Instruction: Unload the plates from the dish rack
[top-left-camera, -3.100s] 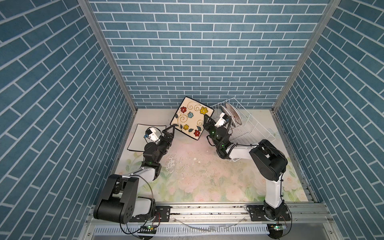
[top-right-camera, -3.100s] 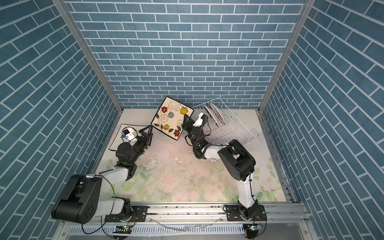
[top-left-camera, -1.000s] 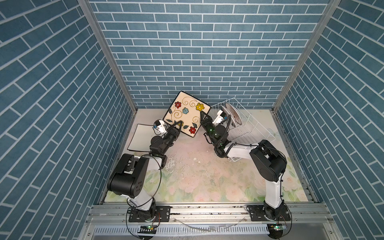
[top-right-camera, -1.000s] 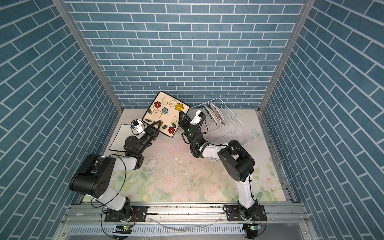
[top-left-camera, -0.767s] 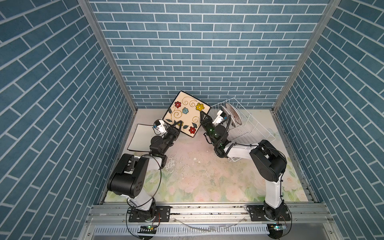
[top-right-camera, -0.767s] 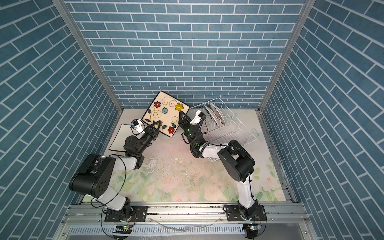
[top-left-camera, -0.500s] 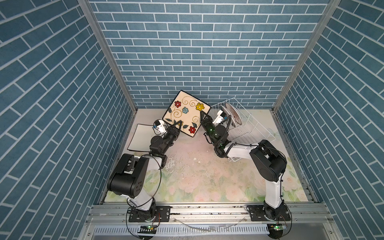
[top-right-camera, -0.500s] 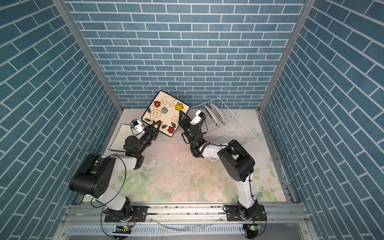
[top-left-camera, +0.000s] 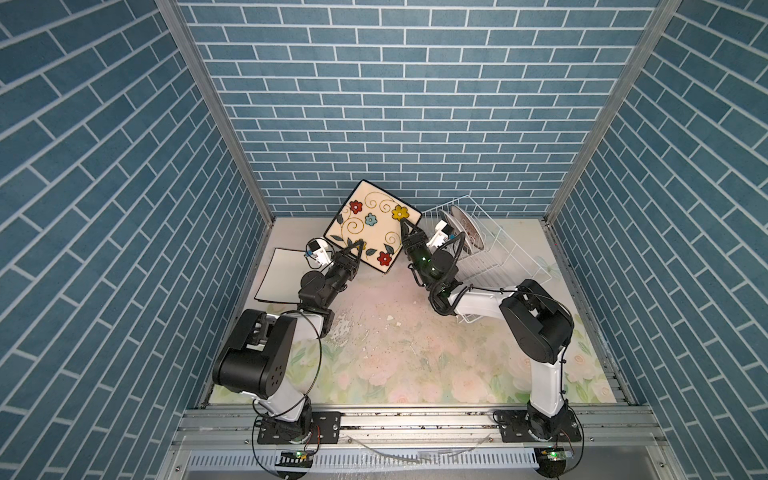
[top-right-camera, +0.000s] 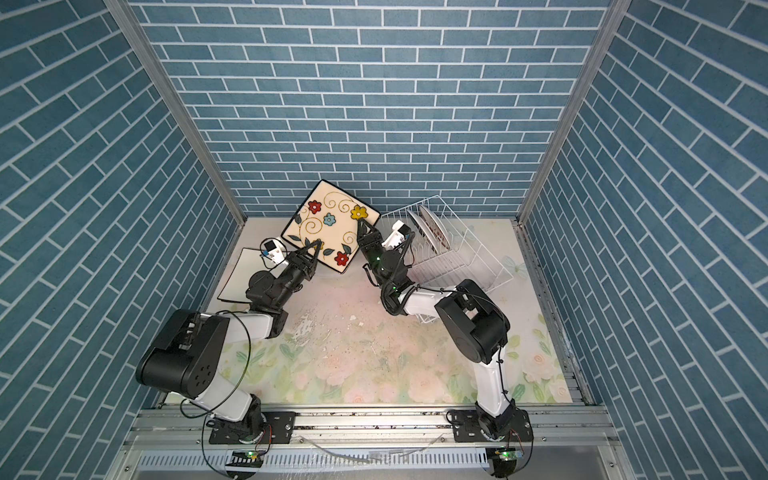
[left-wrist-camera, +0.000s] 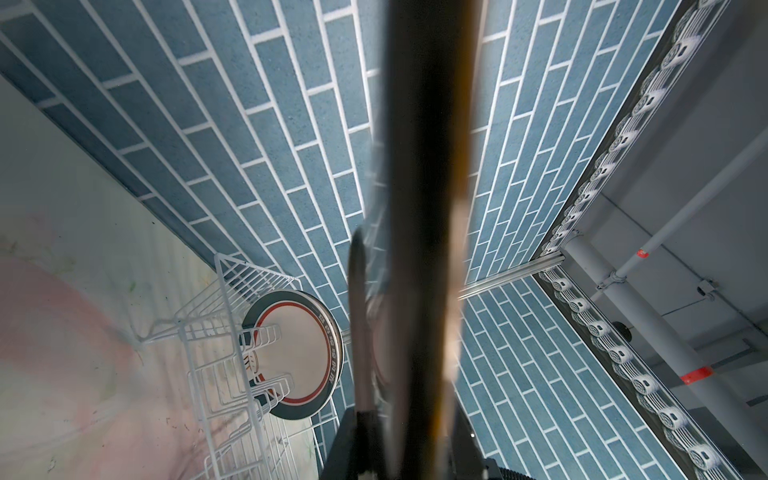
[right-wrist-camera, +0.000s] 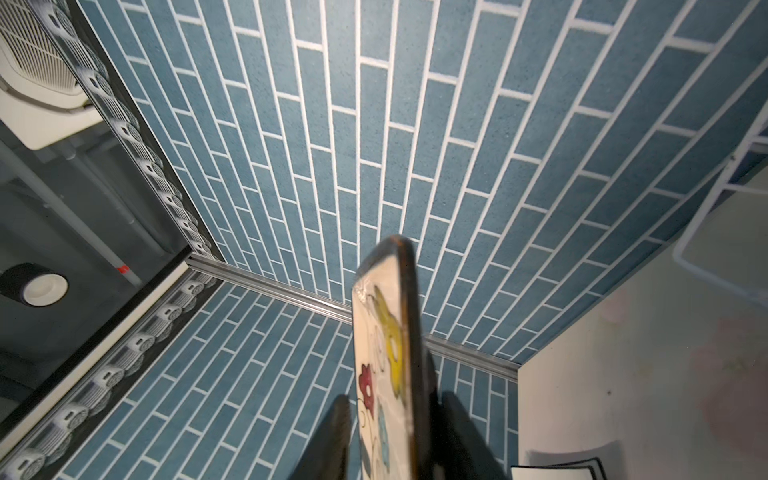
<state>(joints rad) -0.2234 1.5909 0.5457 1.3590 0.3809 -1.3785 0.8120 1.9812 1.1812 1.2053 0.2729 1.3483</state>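
Floral plate (top-left-camera: 368, 226) (top-right-camera: 328, 226) is up off the desk (top-left-camera: 395, 345), over the back edge a bit left of centre. It's tilted, face toward the top views, one corner up in front of the brick wall. Left tool (top-left-camera: 355, 249) (top-right-camera: 316, 245) is clamped on its lower left rim. In the left wrist view the dark plate edge (left-wrist-camera: 424, 208) runs straight out from between the jaws, blurred, with one finger (left-wrist-camera: 358, 299) tight alongside it. Right tool (top-left-camera: 404, 226) (top-right-camera: 360, 224) sits at the plate's right rim by the yellow flower. Its jaws stand apart, one either side of the rim. In the right wrist view there's a sliver of gap between the plate (right-wrist-camera: 382, 353) and the finger (right-wrist-camera: 332, 440) on the face side. Can't tell if the back finger touches. Dish rack (top-left-camera: 494, 257) (top-right-camera: 457, 257) sits in the back right part of the desk, running from the back edge toward the right edge, just beside the right arm's wrist. Round plates (top-left-camera: 465, 228) (top-right-camera: 428, 228) stand on edge between the prongs at the rack's back end. At least two show, exact count unclear. Left wrist view shows the front one (left-wrist-camera: 299, 353) with a red ring and dark rim, inside the rack wires (left-wrist-camera: 216, 332). White square plate (top-left-camera: 278, 278) (top-right-camera: 239, 276), black-rimmed, lies flat by the left edge near the back left corner, partly under the left arm. Small white specks are scattered mid-desk.
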